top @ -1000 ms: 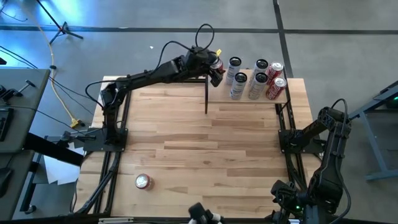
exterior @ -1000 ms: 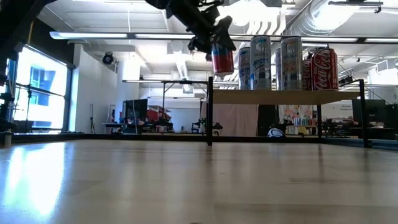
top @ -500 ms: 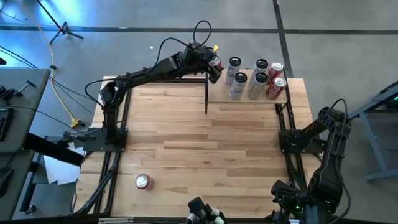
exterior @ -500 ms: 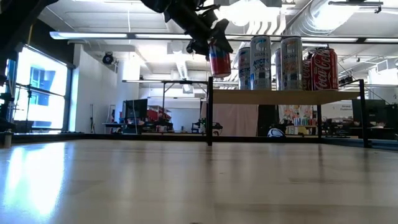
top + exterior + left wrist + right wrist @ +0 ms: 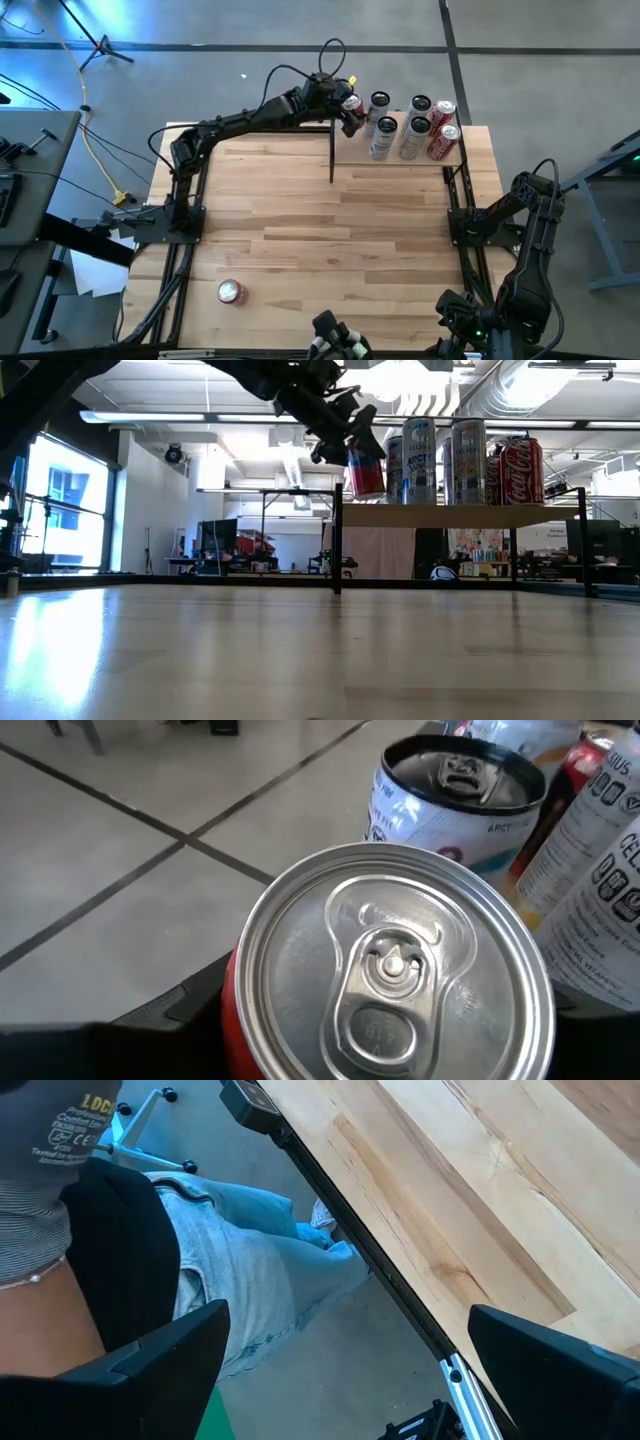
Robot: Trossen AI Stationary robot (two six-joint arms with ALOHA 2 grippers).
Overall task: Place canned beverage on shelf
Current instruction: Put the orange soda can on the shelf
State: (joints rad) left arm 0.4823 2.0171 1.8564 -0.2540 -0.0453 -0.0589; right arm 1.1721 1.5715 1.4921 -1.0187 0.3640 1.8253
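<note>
As it is gripped in the left gripper (image 5: pixel 348 110) at the shelf's (image 5: pixel 452 158) far-left corner, just above the board, the red can (image 5: pixel 366 472) is judged rigid but dentable, smooth and slippery, best clamped mid-wall. The right gripper (image 5: pixel 350 1370) is parked near-right, fingers apart.

left tool (image 5: pixel 352 445) grips red can (image 5: pixel 366 472) | tilted | at shelf (image 5: pixel 460 515) edge

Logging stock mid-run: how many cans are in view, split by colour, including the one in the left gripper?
Red cans: 4, one held in the left gripper at the shelf edge, two on the shelf, one on the table.
White/silver cans: 4, all on the shelf.
Total: 8
</note>
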